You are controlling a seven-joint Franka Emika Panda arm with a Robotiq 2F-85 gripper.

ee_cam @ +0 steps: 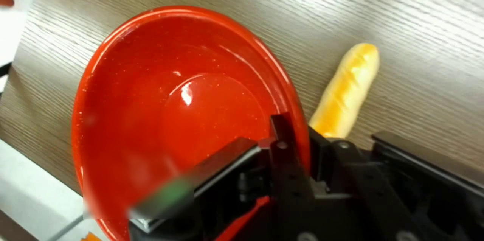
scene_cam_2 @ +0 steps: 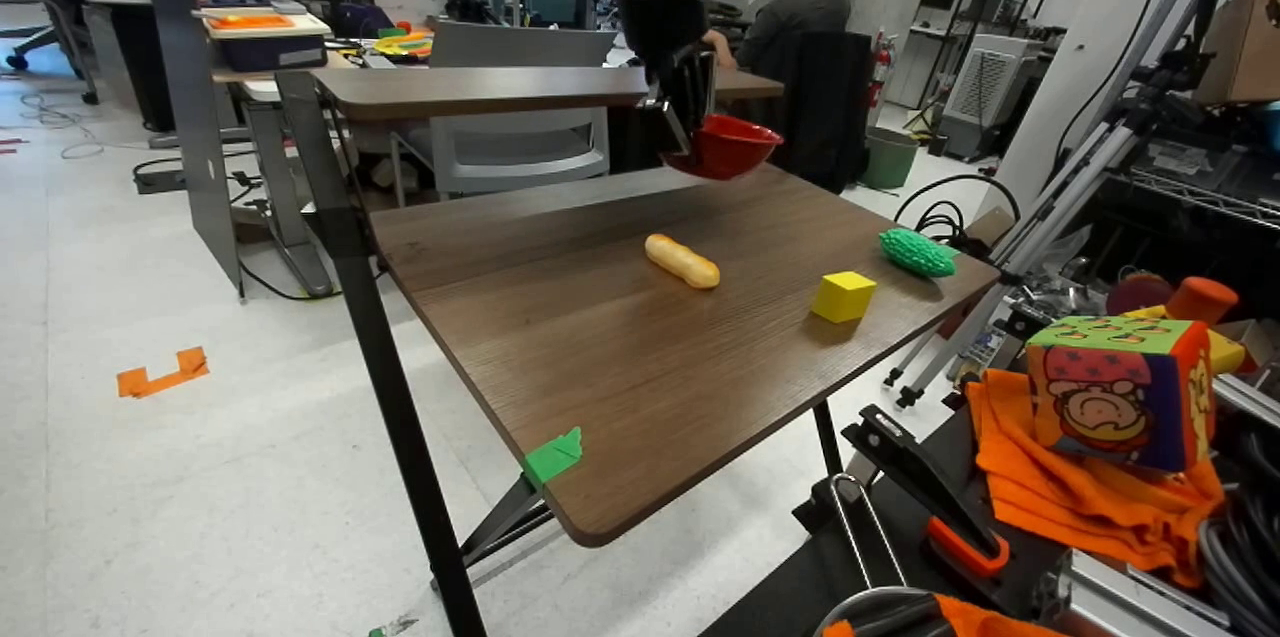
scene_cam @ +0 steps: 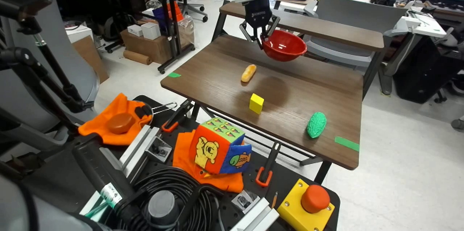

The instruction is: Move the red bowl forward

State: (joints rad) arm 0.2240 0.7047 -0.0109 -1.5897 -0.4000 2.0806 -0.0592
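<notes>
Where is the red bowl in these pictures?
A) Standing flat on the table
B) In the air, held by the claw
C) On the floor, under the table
B: the claw pinches the red bowl at its rim, and in an exterior view a dark shadow lies on the table, apart from the bowl.

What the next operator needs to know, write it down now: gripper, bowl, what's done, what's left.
Gripper: closed on the rim of the red bowl, pinching it from inside and outside.
Bowl: open side up, held in the air above the wooden tabletop.
On the tabletop: toy bread, yellow block, green bumpy toy.
Done: bowl grasped and lifted.
Left: most likely carry it forward, lower it, release. How much forward travel is done, I can't tell; no target spot is evident.
</notes>
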